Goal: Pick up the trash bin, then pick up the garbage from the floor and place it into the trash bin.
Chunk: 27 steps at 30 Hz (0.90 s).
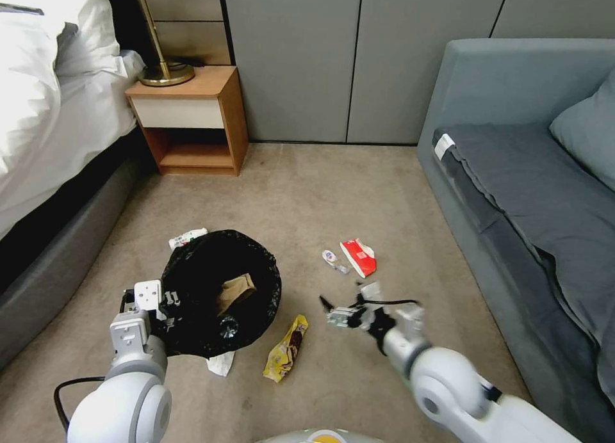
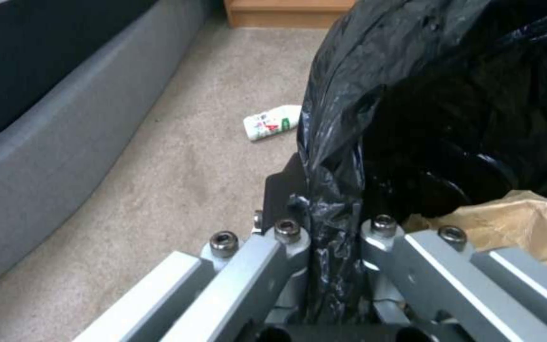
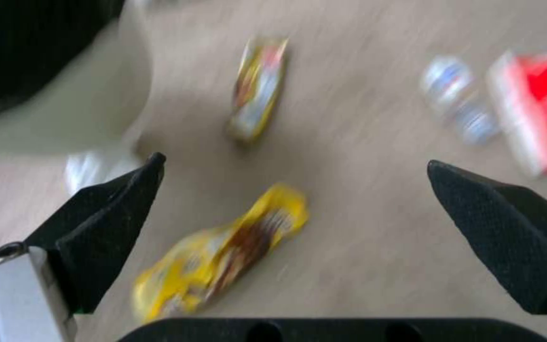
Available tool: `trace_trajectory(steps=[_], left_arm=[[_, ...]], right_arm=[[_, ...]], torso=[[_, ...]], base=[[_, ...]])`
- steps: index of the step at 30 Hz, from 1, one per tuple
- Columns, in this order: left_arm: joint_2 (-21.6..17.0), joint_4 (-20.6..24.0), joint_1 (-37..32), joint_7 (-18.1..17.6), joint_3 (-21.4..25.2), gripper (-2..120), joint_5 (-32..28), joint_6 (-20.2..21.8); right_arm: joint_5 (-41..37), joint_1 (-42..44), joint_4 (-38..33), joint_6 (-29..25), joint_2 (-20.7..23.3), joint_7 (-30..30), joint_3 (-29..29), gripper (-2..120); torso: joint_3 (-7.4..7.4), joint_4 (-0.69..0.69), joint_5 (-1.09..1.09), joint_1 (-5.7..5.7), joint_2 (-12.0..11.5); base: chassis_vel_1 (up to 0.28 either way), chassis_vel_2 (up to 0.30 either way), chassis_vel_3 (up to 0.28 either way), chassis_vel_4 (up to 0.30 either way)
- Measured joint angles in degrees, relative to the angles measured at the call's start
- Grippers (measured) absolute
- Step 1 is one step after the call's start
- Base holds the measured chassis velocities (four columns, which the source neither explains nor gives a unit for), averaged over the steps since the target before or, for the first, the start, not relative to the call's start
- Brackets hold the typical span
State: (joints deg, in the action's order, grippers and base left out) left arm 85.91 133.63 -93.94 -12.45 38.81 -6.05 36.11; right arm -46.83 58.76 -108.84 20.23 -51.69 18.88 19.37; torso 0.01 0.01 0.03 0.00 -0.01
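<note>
Nearest the head camera are the robot's two arms: the left end effector [image 1: 168, 310] is clamped tight on the left rim of the trash bin [image 1: 221, 289], pinching the black bag [image 2: 413, 95] folded over the edge, and the right end effector [image 1: 338, 313] hangs above the carpet [image 1: 320, 193] with its jaws spread wide and nothing between them. The right wrist view shows its black fingertips [image 3: 112, 209] on either side of a yellow wrapper [image 1: 286, 348] lying flat on the floor, with a second yellow wrapper [image 3: 258, 88] farther off.

A brown paper bag [image 1: 234, 290] already sits inside the bin. On the floor around it lie a white bottle [image 1: 187, 237] just beyond the bin, crumpled white tissue [image 1: 221, 363] at its near edge, and a small bottle [image 1: 335, 261] just beside a red carton [image 1: 359, 257] out towards the sofa.

Judging by looks, all of it is light. The wrappers are thin, glossy and limp, likely to slide or fold, so pinching low across the narrow middle seems best. The bottles may roll; the carton is stiffer and offers firm edges. The bin's liner is slippery, so the rim grip probably depends on catching plastic beneath the film.

Short beige carpet covers the floor. A bed [image 1: 45, 110] stands on the left, a wooden nightstand [image 1: 192, 116] with a brass lamp [image 1: 163, 65] beyond it, grey wall panels [image 1: 320, 59] behind, and a grey sofa [image 1: 525, 161] on the right.
</note>
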Motion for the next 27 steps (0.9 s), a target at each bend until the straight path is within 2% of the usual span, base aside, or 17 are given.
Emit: trace_trajectory(steps=[1, 2, 3, 7, 16, 27], left_arm=[[0.08, -0.12, 0.19, -0.03, -0.02, 2, 0.01, 0.08], [0.27, -0.38, 0.61, -0.06, -0.11, 2, 0.03, 0.2], [0.39, -0.48, 0.73, -0.07, -0.15, 2, 0.05, 0.22], [0.7, -0.95, 0.95, -0.07, -0.48, 2, 0.22, 0.23], [1.12, -2.03, 0.94, -0.08, -1.24, 2, 0.96, 0.13], [1.29, -2.6, 0.48, -0.06, -1.81, 2, 1.62, -0.11]], right_arm=[[-2.3, -2.36, 1.11, 0.99, -0.36, 1.19, 2.87, 100], [-8.14, -8.46, 4.83, 2.75, -1.51, 4.09, 11.92, 100], [-9.71, -11.6, 6.56, 2.84, -2.02, 4.55, 15.23, 100], [-11.28, -16.37, 10.35, 1.74, -3.61, 4.0, 19.75, 100], [-11.79, -18.64, 18.2, -1.11, -8.27, 1.42, 22.46, 100], [-10.72, -18.46, 25.31, -4.29, -14.89, -1.79, 21.12, 100]], torso=[[0.0, 0.0, -0.03, 0.0, 0.0], [0.0, -0.04, -0.04, 0.0, 0.0], [0.0, -0.02, -0.01, 0.0, 0.0], [0.0, 0.01, -0.04, 0.0, 0.0], [0.0, -0.01, -0.03, 0.0, 0.0], [0.0, 0.0, -0.04, 0.0, 0.0]], base=[[0.0, 0.0, 0.0, 0.0], [0.0, 0.0, 0.0, 0.0], [0.0, 0.0, 0.0, 0.0], [0.0, 0.0, 0.0, 0.0], [0.0, 0.0, 0.0, 0.0], [0.0, 0.0, 0.0, 0.0]])
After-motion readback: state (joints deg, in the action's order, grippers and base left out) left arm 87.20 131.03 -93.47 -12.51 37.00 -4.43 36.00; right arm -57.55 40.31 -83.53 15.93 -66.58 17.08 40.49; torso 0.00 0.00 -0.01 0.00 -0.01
